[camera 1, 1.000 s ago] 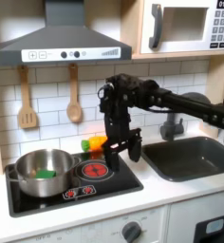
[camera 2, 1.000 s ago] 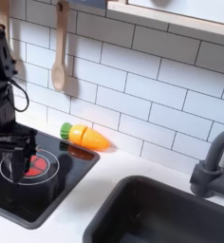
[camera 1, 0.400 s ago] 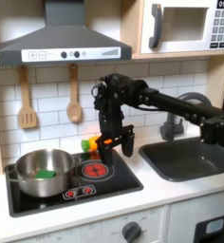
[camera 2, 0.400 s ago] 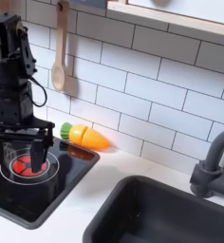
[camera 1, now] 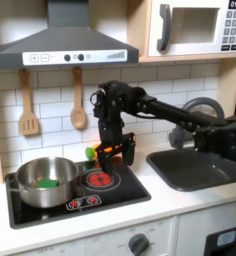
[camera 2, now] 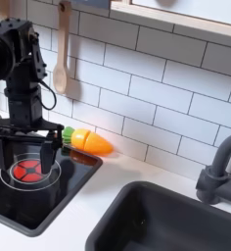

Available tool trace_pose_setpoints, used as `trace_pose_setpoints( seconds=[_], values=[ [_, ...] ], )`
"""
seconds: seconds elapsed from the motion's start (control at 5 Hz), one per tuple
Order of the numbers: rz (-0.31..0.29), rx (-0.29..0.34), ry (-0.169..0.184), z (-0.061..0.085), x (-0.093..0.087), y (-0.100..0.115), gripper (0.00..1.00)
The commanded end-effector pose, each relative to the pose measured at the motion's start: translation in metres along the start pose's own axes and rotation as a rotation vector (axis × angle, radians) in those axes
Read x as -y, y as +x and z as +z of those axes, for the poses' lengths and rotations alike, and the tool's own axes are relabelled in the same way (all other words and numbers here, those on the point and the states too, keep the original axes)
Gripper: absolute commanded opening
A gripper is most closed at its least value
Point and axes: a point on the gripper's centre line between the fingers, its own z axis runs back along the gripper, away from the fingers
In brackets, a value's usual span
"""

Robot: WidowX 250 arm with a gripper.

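White tiles back a toy kitchen, and on the black stovetop (camera 1: 125,190) the gripper (camera 2: 27,147) hangs over the red burner (camera 2: 29,173), fingers spread wide, gripping nothing as far as I can see. Toy carrot (camera 2: 91,142) lies just behind on the counter, against the wall. Silver pot (camera 1: 42,181) sits at the first exterior view's left.

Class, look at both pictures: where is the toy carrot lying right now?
In both exterior views the toy carrot lies on the counter by the tiled wall, behind the stove's back right corner, near the tool.
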Motion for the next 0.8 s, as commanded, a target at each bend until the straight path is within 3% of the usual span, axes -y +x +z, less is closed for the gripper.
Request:
trace_pose_setpoints(
  seconds=[0.0,0.6],
  values=[
    [-0.002,-0.005,-0.003,-0.005,0.01,0.014,1.0],
    [0.007,0.03,-0.014,0.007,0.015,0.03,1.0]
  ],
)
